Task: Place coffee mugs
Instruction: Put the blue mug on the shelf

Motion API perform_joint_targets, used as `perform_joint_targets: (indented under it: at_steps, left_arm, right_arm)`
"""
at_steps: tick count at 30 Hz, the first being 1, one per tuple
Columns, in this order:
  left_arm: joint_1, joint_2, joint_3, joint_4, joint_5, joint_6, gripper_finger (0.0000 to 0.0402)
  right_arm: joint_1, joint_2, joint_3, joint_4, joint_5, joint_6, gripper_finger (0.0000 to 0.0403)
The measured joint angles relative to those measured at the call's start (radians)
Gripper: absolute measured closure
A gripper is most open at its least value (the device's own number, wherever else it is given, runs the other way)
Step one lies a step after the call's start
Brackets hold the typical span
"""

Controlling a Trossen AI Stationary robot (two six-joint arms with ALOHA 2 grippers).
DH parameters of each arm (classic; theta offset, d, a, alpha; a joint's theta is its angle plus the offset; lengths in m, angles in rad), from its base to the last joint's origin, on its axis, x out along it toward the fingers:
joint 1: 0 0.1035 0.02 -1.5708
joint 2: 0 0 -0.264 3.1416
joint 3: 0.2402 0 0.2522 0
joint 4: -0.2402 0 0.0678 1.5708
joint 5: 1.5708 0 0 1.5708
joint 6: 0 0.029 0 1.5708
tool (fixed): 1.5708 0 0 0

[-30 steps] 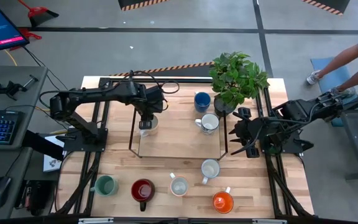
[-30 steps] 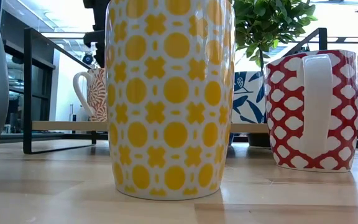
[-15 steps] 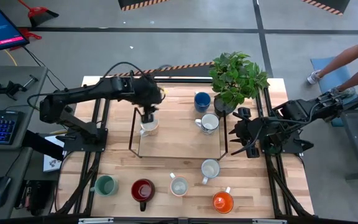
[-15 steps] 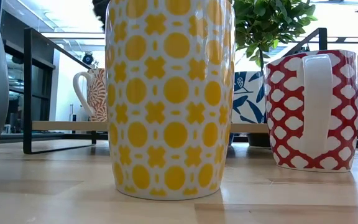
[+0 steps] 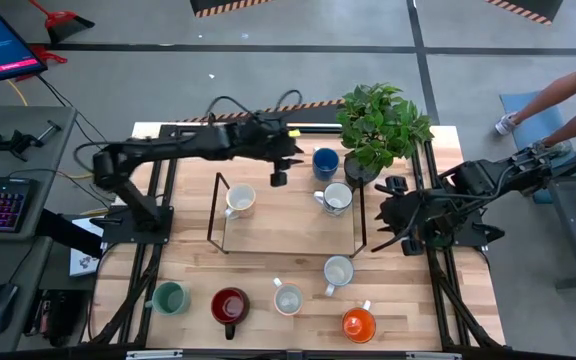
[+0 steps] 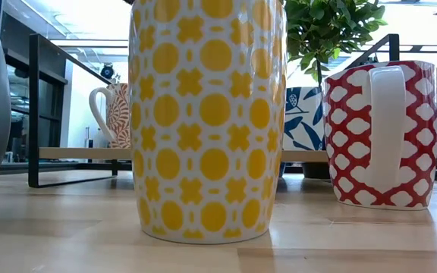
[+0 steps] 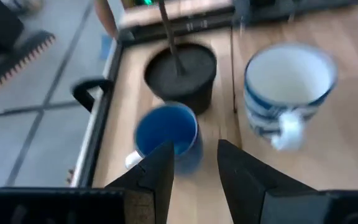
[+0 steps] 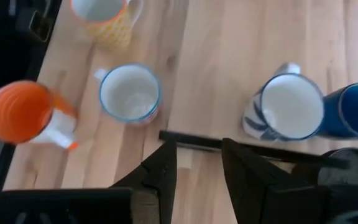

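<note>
Fingers (image 7: pixel 160 168) of the left gripper (image 5: pixel 279 177) stand apart, empty, blue mug (image 7: pixel 166 134) just beyond; its handle is blurred.

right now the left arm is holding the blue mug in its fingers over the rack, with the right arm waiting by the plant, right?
Not quite. The left gripper holds nothing: its fingers are open and empty, short of the blue mug, which stands on the table, as the left wrist view shows. The right gripper does wait by the plant.

Two dark, cable-draped jointed arms
</note>
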Motion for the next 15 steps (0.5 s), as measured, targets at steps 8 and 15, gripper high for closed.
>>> perform_joint_targets:
  at_steps: [8, 15]
  left_arm:
    - [0.025, 0.250, 0.250, -0.145, 0.009, 0.047, 0.0288]
    - [0.049, 0.378, 0.509, -0.479, 0.024, 0.194, 0.0289]
  right_arm:
    - [0.000, 0.000, 0.000, -0.045, -0.022, -0.004, 0.0297]
    - [0.000, 0.000, 0.000, -0.081, -0.024, 0.001, 0.0297]
